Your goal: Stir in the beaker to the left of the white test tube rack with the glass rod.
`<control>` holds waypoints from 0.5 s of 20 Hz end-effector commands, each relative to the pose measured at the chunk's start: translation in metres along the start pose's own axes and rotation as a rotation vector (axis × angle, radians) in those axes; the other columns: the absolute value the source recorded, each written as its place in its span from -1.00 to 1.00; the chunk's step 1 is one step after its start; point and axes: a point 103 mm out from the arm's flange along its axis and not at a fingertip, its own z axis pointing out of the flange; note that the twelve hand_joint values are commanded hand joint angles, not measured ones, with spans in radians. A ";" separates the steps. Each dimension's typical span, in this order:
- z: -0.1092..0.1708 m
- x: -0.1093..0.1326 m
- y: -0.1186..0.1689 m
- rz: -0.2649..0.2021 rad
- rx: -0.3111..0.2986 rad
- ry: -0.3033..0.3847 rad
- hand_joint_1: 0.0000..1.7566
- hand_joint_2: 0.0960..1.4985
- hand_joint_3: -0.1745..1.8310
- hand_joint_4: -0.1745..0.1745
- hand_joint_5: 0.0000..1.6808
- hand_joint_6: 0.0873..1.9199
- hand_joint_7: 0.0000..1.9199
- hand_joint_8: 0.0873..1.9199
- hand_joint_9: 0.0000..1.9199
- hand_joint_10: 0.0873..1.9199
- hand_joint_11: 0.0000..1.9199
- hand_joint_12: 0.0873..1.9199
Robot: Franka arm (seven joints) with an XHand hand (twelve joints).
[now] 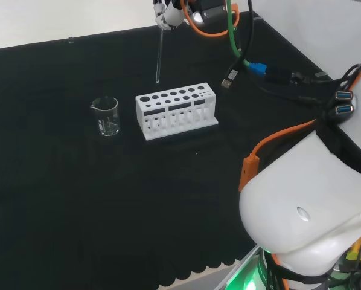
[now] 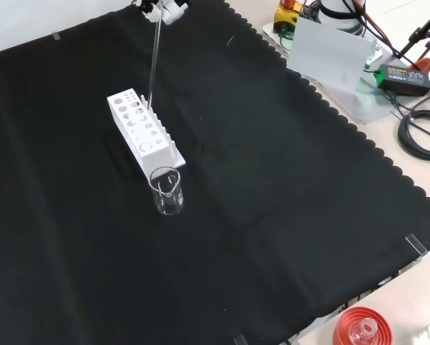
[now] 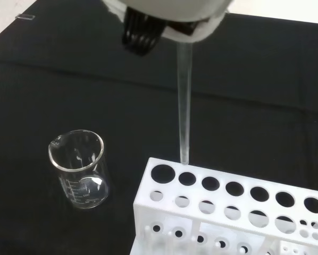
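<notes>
- Fingers of the hand (image 1: pixel 168 17) are curled round the top end of the glass rod (image 1: pixel 159 55), pinching it up at the top edge of the head view, high over the counter (image 1: pixel 60 217).
- Rod hangs with its long axis close to upright, its lower tip free in the air; in the wrist view the tip sits just over the end holes of the white test tube rack (image 3: pixel 228 207), and I cannot tell whether it clears the rack's top or only lines up with it.
- Beaker (image 1: pixel 106 116) stands upright on the black cloth, just beside the rack's left end in the head view, and it looks empty.
- From the rod's tip the beaker lies leftward and nearer to the camera in the head view, past the rack's end. As I judge it, the coming move is a sideways carry over the rim, then a straight drop.
</notes>
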 end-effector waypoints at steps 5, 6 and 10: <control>0.002 0.011 0.008 -0.009 0.019 -0.015 0.35 -0.15 -0.05 -1.00 0.28 0.05 0.67 -0.15 0.79 -0.33 0.75 -0.09; 0.003 0.012 0.009 -0.010 0.015 -0.010 0.35 -0.15 -0.05 -1.00 0.29 0.05 0.67 -0.15 0.79 -0.33 0.75 -0.09; -0.002 0.015 0.012 -0.049 -0.011 0.017 0.36 -0.15 -0.05 -1.00 0.29 0.05 0.67 -0.15 0.79 -0.33 0.75 -0.09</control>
